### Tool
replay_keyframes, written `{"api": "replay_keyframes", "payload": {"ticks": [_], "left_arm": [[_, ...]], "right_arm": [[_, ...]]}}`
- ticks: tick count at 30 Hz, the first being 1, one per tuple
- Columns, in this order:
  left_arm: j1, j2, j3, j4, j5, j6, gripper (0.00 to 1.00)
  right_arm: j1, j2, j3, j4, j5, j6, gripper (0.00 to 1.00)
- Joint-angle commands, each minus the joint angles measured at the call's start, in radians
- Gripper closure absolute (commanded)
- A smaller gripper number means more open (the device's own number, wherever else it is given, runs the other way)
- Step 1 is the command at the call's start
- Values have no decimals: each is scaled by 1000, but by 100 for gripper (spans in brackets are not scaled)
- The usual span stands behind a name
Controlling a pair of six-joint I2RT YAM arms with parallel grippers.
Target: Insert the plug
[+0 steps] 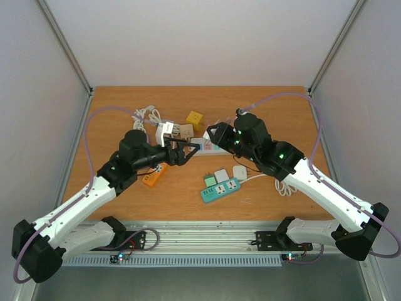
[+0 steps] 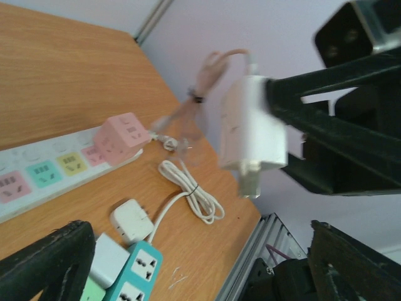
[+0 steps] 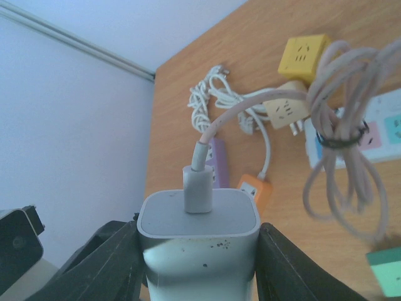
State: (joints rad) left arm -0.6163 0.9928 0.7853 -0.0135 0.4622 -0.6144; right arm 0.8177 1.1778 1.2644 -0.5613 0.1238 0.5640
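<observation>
Our right claw (image 3: 197,263) clamps the white charger (image 3: 197,219); our left claw (image 1: 186,151) gapes empty. A pink cube (image 2: 121,135) occupies the power strip (image 2: 37,179).

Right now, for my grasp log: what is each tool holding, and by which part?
Right tool: white charger, clamped by its body's sides. Left tool: nothing.

Wood table (image 1: 125,100) w/ pale walls (image 1: 200,37) — alu. frame posts (image 1: 66,47) at corners.
</observation>
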Motion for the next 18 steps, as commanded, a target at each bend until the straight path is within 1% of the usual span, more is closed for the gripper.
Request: {"api": "replay_keyframes", "payload": {"ticks": [1,5,6,11,14,16,18], "left_arm": [[-52,51,21,182,-34,32,11],[-81,100,35,190,-56,30,18],[-86,108,37,190,-66,25,20],[-98,124,43,195,-130,20,32],[-98,126,45,213,-122,33,40],[-98,123,39,230,-109,40,42],[-98,120,29,253,-97,43,41]], "right_arm": [[-6,-5,-26,74,-71,110,52],[-6,6,-34,100,-113,138,52],[-6,9,-36,105,-150,140,52],[-6,19,-50,118,-190,155,52],[-6,22,-57,115,-202,156,52],[-6,26,-60,109,-205,158,52],[-6,28,-66,109,-205,161,52]]}}
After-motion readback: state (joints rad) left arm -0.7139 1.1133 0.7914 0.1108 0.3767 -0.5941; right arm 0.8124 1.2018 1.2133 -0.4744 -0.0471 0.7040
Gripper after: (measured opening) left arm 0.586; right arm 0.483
